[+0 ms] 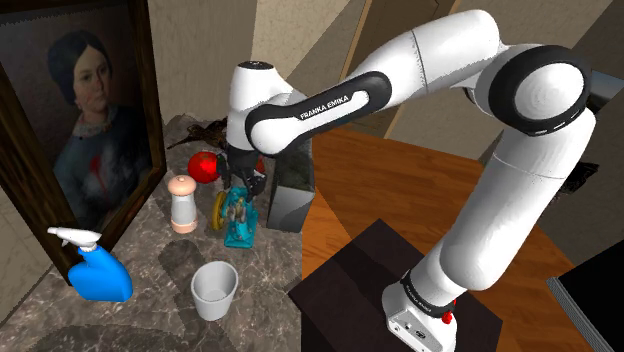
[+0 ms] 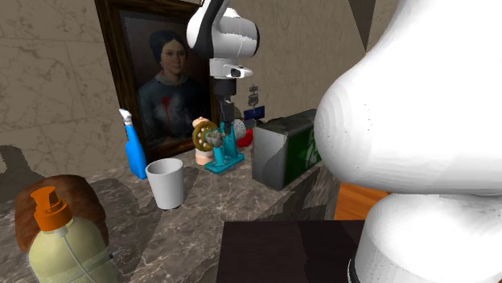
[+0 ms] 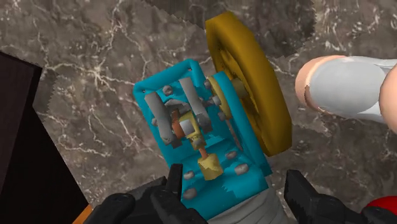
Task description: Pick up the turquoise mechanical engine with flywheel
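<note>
Fingers (image 3: pixel 302 194): spread wide, clasping nothing, one on each side of the engine's near end.
Engine (image 3: pixel 203 133): turquoise, standing on the desk (image 3: pixel 95 76) just below and between the fingers; whether either finger touches it cannot be told.
Flywheel (image 3: pixel 251 89): ochre disc on the engine's side, ahead of one finger.
Shaker (image 3: pixel 347 86): white with peach ends, outside that same finger, beside the flywheel.

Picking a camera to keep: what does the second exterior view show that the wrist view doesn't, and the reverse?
Second exterior extras: portrait, spray bottle, cup, soap dispenser. Wrist extras: gold piston, grey rods, and the open gap of the end effector. Shared: engine, flywheel, shaker, marble top.
</note>
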Robot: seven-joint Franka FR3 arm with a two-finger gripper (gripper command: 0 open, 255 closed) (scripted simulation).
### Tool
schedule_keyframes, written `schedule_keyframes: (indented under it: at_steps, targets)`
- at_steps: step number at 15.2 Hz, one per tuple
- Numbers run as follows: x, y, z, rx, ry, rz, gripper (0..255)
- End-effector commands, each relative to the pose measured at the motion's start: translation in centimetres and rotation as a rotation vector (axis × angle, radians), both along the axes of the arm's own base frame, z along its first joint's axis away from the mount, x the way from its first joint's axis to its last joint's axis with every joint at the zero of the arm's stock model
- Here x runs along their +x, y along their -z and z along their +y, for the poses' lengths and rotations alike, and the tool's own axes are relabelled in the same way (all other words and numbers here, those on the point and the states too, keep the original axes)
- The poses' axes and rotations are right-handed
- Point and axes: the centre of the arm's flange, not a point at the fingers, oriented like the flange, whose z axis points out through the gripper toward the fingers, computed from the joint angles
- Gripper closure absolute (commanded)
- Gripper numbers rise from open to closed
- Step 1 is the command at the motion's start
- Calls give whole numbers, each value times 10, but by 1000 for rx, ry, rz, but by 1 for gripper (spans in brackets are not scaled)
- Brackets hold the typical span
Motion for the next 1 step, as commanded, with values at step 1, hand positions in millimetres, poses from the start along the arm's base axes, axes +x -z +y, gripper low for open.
schedule_keyframes:
  at_steps: [1]
  targets:
    - [0,-3,-1,0,0,-1,255]
